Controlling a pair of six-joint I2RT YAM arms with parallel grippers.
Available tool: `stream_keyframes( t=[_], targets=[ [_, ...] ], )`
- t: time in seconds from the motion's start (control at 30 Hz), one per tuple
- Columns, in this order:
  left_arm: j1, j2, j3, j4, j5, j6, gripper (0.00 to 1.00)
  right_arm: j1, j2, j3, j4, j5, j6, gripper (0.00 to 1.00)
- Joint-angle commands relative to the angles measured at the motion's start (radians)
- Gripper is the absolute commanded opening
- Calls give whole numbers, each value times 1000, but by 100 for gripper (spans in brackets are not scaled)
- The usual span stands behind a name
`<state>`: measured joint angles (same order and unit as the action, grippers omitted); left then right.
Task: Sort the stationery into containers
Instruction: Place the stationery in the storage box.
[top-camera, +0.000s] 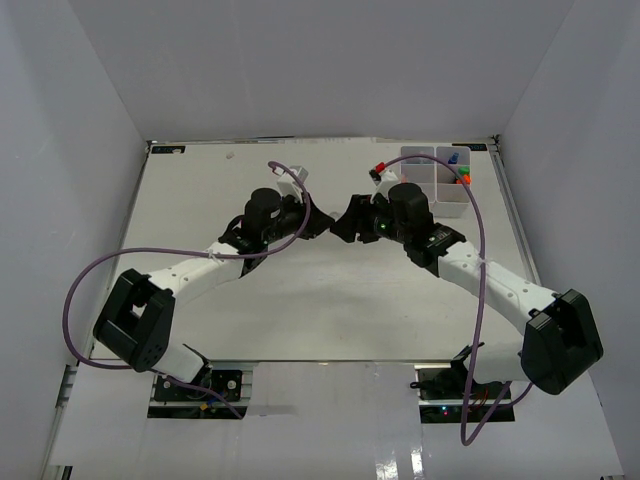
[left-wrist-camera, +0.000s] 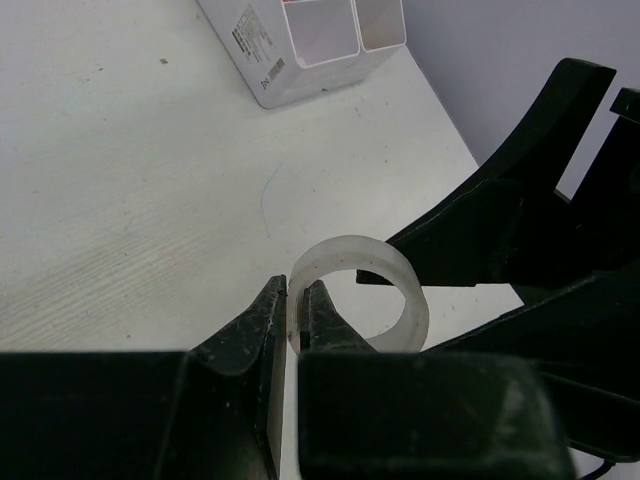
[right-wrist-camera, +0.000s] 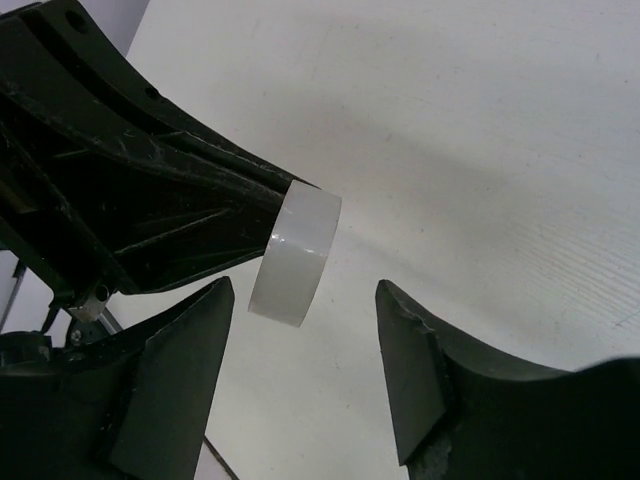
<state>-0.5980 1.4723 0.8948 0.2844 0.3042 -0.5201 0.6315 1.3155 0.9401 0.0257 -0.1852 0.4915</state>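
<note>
Left wrist shows your left gripper (left-wrist-camera: 297, 315) clamped on the wall of the clear tape ring (left-wrist-camera: 345, 256), held up over the middle of the table (top-camera: 300, 300) between the spread jaws of your right gripper (right-wrist-camera: 305, 296): likely a handover, so close the right squarely before the left lets go.

— What's on your table (top-camera: 330, 300)?
— It's a plain white top. You've got one white divided box (top-camera: 450, 208) standing in the far right corner.
— Anything next to it?
— No, nothing lies just left of the box. You'll see a faint curved line (left-wrist-camera: 265, 200) drawn on the surface in the left wrist view.
</note>
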Motion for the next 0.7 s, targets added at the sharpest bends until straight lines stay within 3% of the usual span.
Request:
stream_keyframes(
  t=[0.0,0.4,0.53,0.57,0.67],
  targets=[
    [-13,-50,-11,36,19,11,0,10,5,54,26,6,7,62],
    [-26,-50,-27,62,26,31,2,11,7,43,49,-5,9,26],
    [-26,-56,-34,52,-6,35,16,10,-8,37,25,27,-13,12],
    [-26,-58,-37,45,-19,34,28,10,-12,37,17,55,-31,8],
    [-26,-66,-31,4,-62,37,47,-4,-30,29,-15,116,-60,8]
  ],
)
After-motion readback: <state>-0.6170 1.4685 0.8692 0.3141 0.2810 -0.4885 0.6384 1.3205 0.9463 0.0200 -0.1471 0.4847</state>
